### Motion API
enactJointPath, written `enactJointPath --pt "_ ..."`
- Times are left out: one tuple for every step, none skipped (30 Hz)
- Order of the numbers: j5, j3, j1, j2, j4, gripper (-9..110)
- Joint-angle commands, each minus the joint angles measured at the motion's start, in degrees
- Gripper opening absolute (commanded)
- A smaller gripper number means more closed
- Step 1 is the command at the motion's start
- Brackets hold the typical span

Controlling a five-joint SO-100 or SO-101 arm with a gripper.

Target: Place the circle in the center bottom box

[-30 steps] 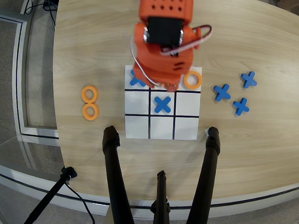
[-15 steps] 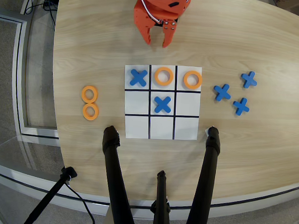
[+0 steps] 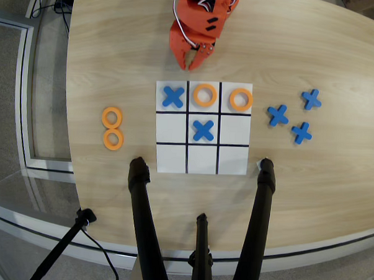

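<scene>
Seen in the overhead view, the white 3x3 board (image 3: 171, 157) lies mid-table. One orange circle (image 3: 204, 95) lies flat inside the center box of the row nearest the orange robot base (image 3: 205, 85). A second circle (image 3: 241, 99) lies in the cell to its right. Two more circles (image 3: 112, 117) (image 3: 113, 138) lie on the table left of the board. My orange gripper (image 3: 192, 66) hangs just beyond the board's edge, above that row and apart from the circles. Its jaws look shut and empty.
Blue crosses lie in the cell nearest the base at left (image 3: 173, 96) and in the central cell (image 3: 203, 129). Three more crosses (image 3: 278, 115) (image 3: 310, 99) (image 3: 301, 132) lie right of the board. Black tripod legs (image 3: 141, 212) (image 3: 258, 211) stand at the near table edge.
</scene>
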Motion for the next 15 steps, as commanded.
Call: enactJointPath --pt "-0.53 3.25 6.42 -0.18 1.85 0" --pt "-0.53 3.25 9.58 -0.18 1.93 0" --pt "-0.79 3.25 13.36 0.00 1.85 0" --pt "-0.79 3.25 18.46 1.23 2.81 0" --pt "-0.79 3.25 23.82 2.02 4.39 0" --pt "-0.79 3.25 29.00 1.93 5.27 0" --pt "-0.79 3.25 34.37 1.93 5.45 0" --pt "-0.79 3.25 39.29 1.93 4.92 0" --pt "-0.79 3.25 43.59 1.85 5.27 0" --pt "-0.79 3.25 48.43 1.85 6.50 0" --pt "-0.09 3.25 53.70 1.85 6.50 0" --pt "-0.09 3.25 58.62 1.85 6.50 0" --pt "0.00 3.25 63.28 1.85 6.50 0" --pt "0.00 3.25 67.50 1.85 6.50 0" --pt "0.00 3.25 71.28 1.85 6.50 0"
